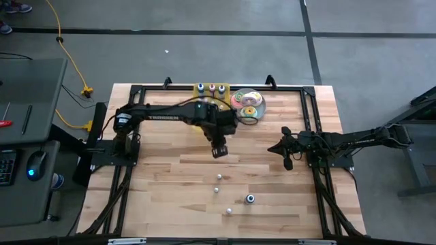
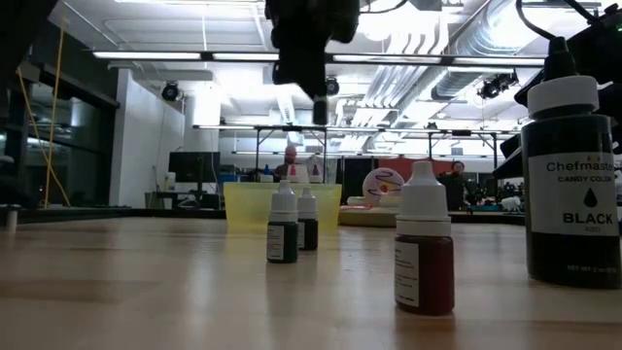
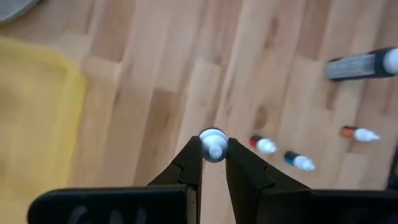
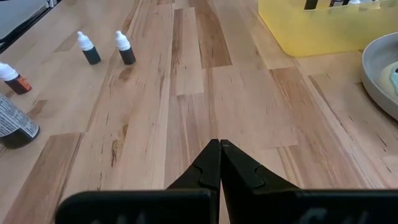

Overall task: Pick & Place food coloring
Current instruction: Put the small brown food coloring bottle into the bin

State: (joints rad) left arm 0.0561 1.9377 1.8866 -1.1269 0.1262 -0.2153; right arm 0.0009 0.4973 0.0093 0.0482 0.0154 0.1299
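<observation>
My left gripper hangs over the middle of the table, shut on one small food coloring bottle with a white cap. Three more small bottles and a large black one stand upright on their bases on the wood nearer the front edge. Further bottles stand in the yellow tray at the far edge. My right gripper waits shut, above the table's right side. My left gripper pinches the small bottle at its white cap between its two fingertips. The fingers come from above, slanting down. The bottle is lifted clear of the table, and its dark body hangs below the fingers in the low view.
A plate of doughnuts sits beside the yellow tray at the far edge. A black frame runs round the table's sides. Bare wood lies between my left gripper and the tray.
</observation>
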